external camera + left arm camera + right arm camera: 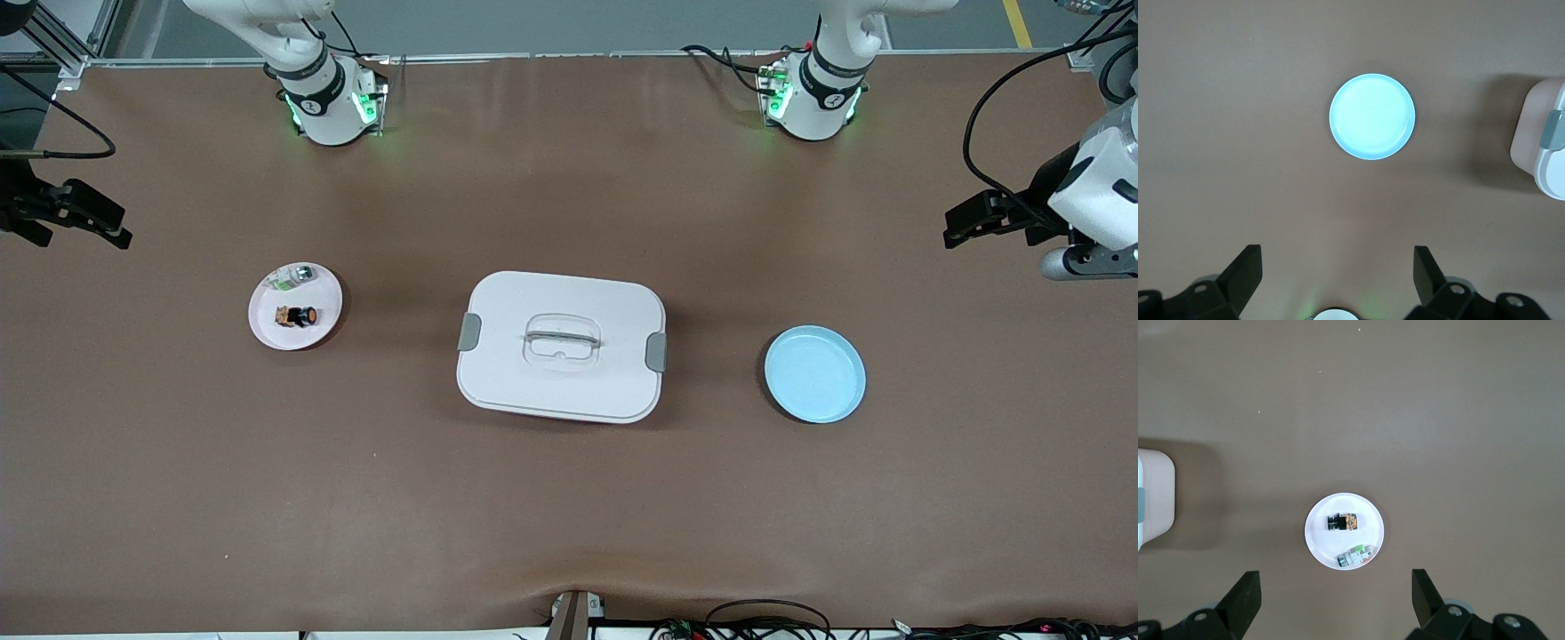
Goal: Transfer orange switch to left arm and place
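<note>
The large white lidded box [561,346] sits mid-table. The tiny orange switch [296,316] lies on the round pink plate [267,329]. Right gripper [1331,603] and left gripper [1335,280] hover high, jaws spread; the right should descend squarely over the switch.

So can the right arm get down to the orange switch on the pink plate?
Probably yes: the right gripper hangs open above the table, and nothing covers the orange switch on the pink plate.
</note>
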Motion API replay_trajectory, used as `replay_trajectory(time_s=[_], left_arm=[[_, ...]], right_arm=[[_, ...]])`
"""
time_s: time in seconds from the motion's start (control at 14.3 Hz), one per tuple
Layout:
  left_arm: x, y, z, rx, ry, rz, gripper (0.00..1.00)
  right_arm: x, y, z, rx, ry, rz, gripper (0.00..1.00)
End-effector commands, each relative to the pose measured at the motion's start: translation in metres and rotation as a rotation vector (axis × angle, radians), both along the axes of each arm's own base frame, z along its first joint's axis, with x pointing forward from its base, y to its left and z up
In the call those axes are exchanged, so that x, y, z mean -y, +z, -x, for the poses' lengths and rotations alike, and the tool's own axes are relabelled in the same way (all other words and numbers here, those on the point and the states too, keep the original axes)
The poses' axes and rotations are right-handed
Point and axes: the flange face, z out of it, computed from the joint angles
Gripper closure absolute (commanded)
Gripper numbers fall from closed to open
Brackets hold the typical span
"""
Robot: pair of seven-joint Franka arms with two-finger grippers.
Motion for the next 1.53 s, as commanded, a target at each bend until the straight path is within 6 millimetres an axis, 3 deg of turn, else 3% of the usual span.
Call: replay_trajectory(time_s=[0.0,0.35,0.49,0.91,1.46], left_arm=[[0.002,0.004,0.001,-0.002,-0.01,0.014,0.0],[0.001,0.003,0.001,-0.003,-0.012,0.017,0.0],[0.001,0.003,0.001,-0.003,-0.011,0.008,0.0],[0.001,0.002,0.001,-0.004,-0.011,0.008,0.0],[0.0,0.002,0.001,-0.004,-0.011,0.011,0.0]], right_arm=[[-0.003,-0.001,-0.004,-0.01,0.012,-0.014,0.0],[-0.005,-0.006,-0.002,-0.04,0.011,-0.007,0.0],[-0.002,-0.024,-0.005,-0.098,0.012,-0.009,0.0],[0.0,-0.097,-0.008,-0.185,0.005,-0.016,0.0],[0.012,-0.239,0.019,-0.143,-0.026,-0.029,0.0]])
